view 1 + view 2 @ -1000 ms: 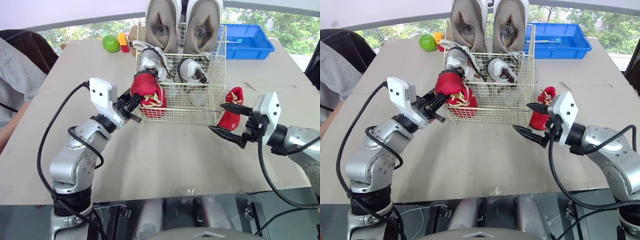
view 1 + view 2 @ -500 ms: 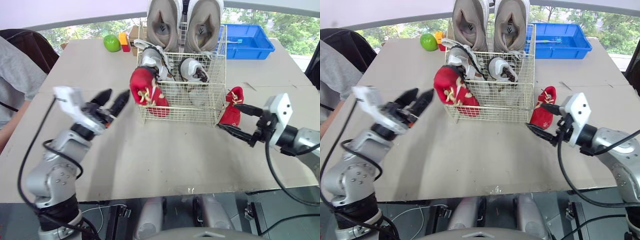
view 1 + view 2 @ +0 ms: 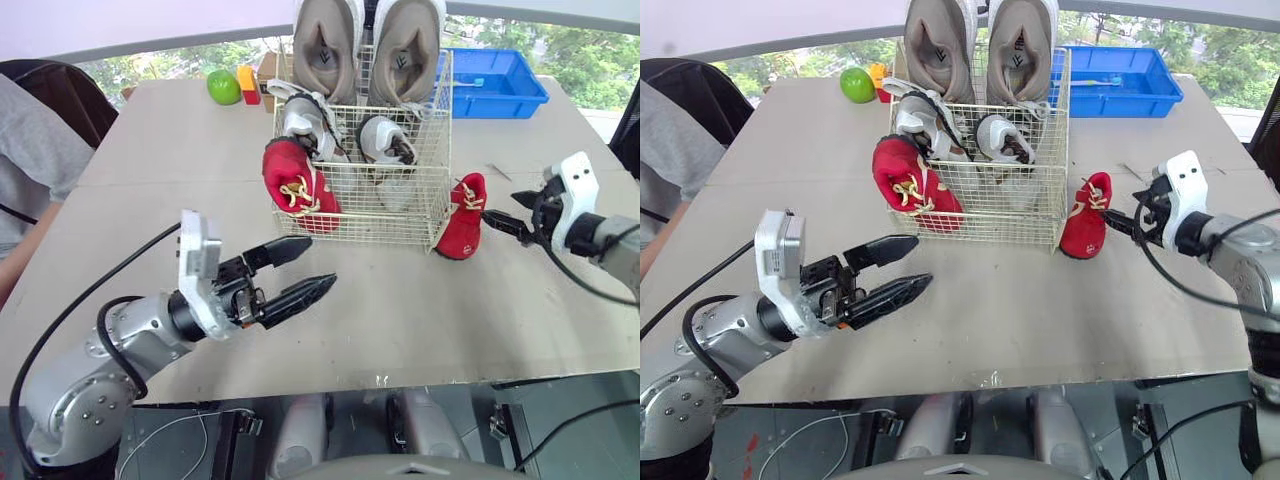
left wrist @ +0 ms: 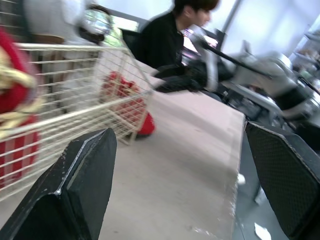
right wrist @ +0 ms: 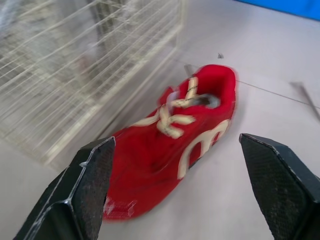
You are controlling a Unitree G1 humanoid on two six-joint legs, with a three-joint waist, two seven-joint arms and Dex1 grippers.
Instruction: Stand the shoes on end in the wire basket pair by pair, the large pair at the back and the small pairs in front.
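Left gripper (image 3: 305, 270), eye view: fingers spread, empty, above table (image 3: 400, 330) in front of wire basket (image 3: 420, 215). Right gripper (image 3: 508, 208) spread beside loose red shoe (image 3: 463, 217), which is flat on table by basket's right front corner. Other red shoe (image 3: 298, 186) stood tilted in basket's front left corner.
Left wrist view: fingers wide apart, nothing between.
Right wrist view: loose red shoe seen between spread fingers, not touched.

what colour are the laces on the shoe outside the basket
Cream, on a red shoe; clearest in right wrist view.
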